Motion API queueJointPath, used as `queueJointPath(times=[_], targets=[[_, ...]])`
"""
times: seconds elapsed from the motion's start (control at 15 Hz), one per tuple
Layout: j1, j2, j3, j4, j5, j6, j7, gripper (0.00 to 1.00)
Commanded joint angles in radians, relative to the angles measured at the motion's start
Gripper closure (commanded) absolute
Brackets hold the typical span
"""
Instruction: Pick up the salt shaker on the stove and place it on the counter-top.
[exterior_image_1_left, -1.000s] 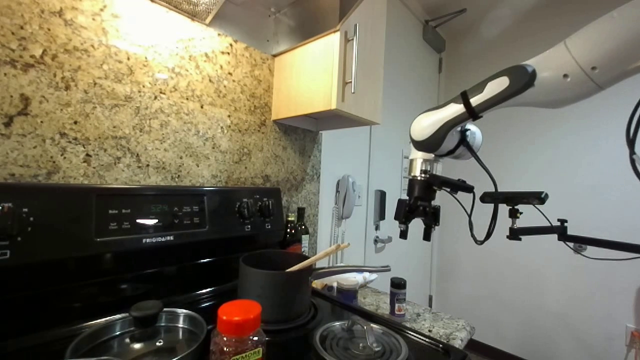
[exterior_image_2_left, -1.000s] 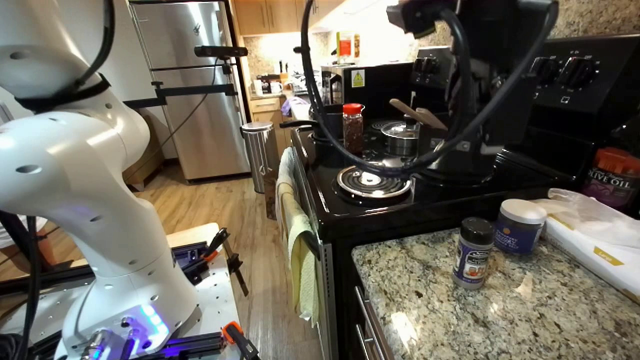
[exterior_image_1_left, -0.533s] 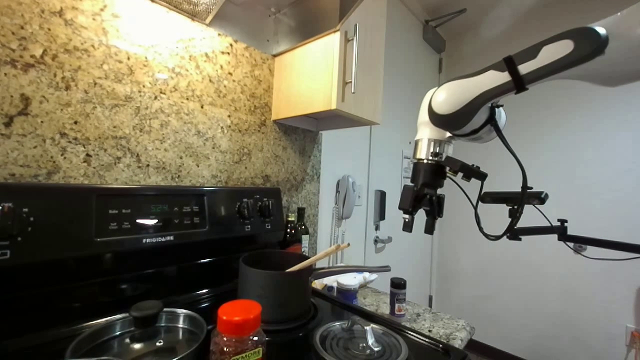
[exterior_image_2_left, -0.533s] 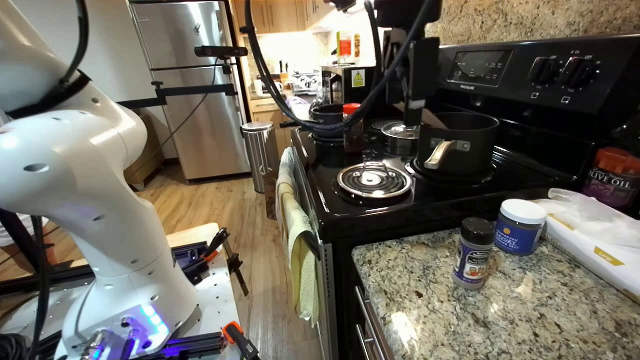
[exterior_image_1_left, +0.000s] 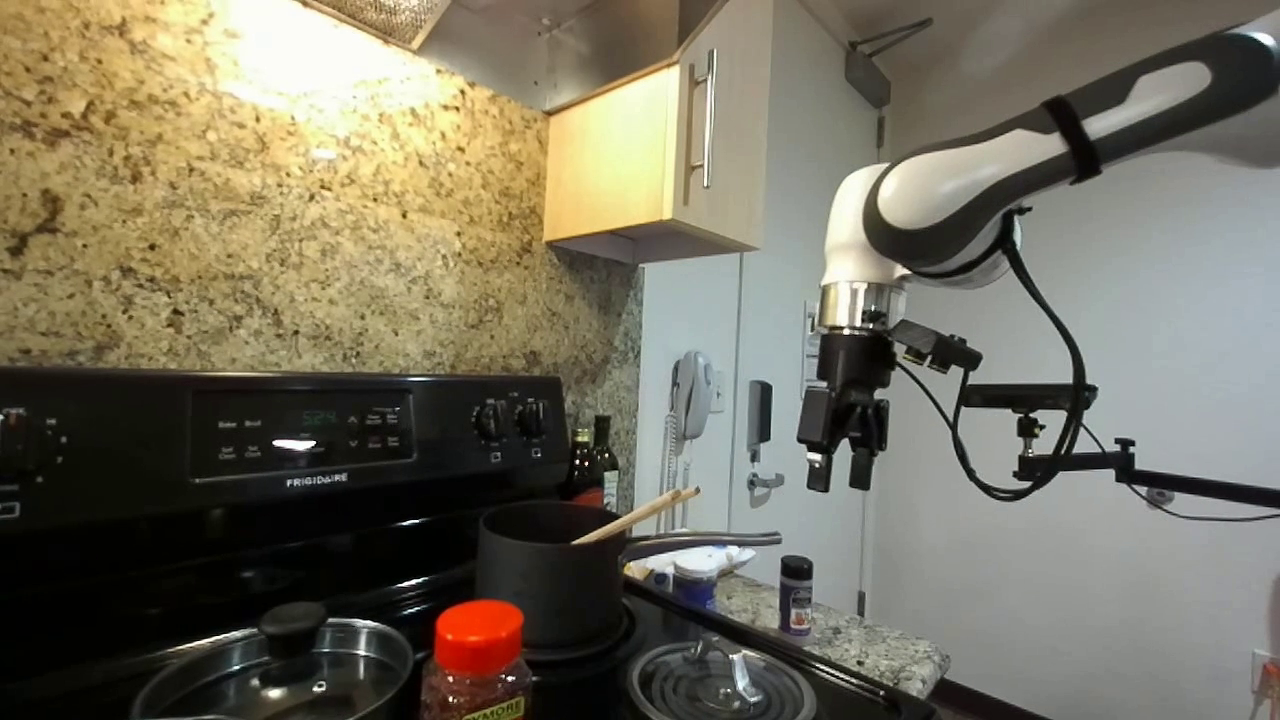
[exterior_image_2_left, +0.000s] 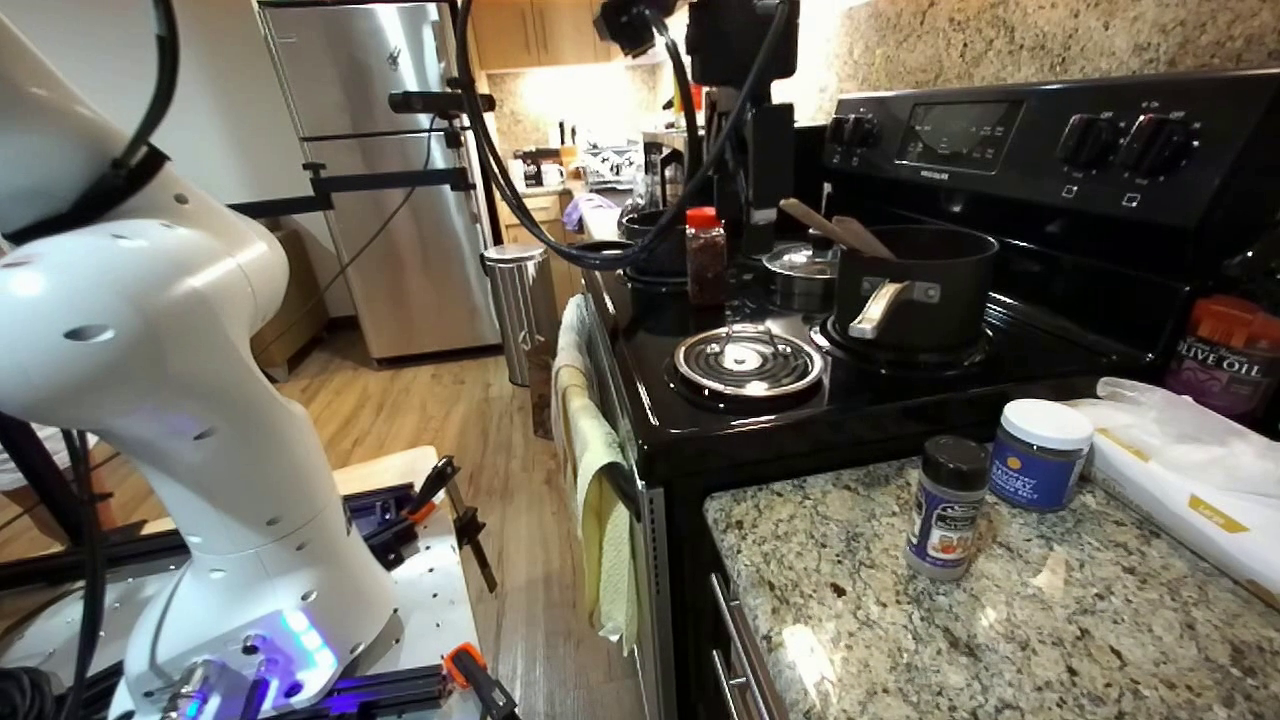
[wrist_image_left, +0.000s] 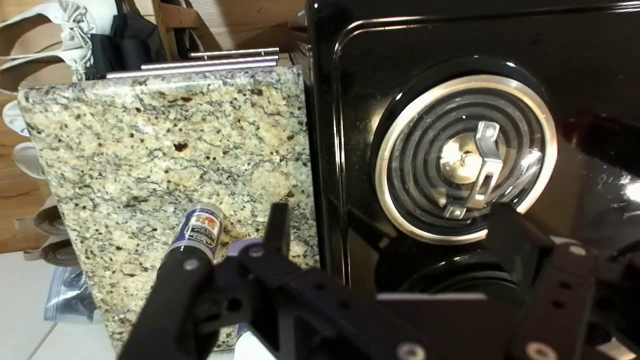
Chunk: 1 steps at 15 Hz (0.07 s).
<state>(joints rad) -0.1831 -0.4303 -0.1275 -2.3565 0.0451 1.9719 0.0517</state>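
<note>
A slim shaker (exterior_image_1_left: 796, 598) with a black cap and a purple-grey labelled body stands upright on the counter-top (exterior_image_2_left: 1100, 640). It also shows in an exterior view (exterior_image_2_left: 945, 515) and in the wrist view (wrist_image_left: 200, 230). I cannot tell whether it is the salt shaker; no slim dark-capped shaker shows on the stove (exterior_image_2_left: 850, 420). My gripper (exterior_image_1_left: 839, 474) is open and empty, pointing down in the air. In the wrist view the fingers (wrist_image_left: 392, 212) spread wide, one over the counter-top's edge, one over the stove. The black-capped shaker lies outside them, beyond one finger.
On the stove are a jar with a red lid (exterior_image_1_left: 478, 640), a black pot (exterior_image_1_left: 550, 580) with wooden utensils, a lidded pan (exterior_image_1_left: 275, 675) and a glass lid (wrist_image_left: 465, 160) on a burner. A white-lidded blue jar (exterior_image_2_left: 1040, 455) and a white box (exterior_image_2_left: 1180, 490) stand on the counter-top.
The arm has swung away from the camera near the counter-top, so the gripper no longer covers the pot there. It rose a little, then dropped slightly. The objects have not moved.
</note>
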Motion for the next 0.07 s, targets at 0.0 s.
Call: queueJointPath(times=[0.0], targets=[[0.006,0.000,-0.009,0.002,-0.003,-0.002,0.002,0.00]])
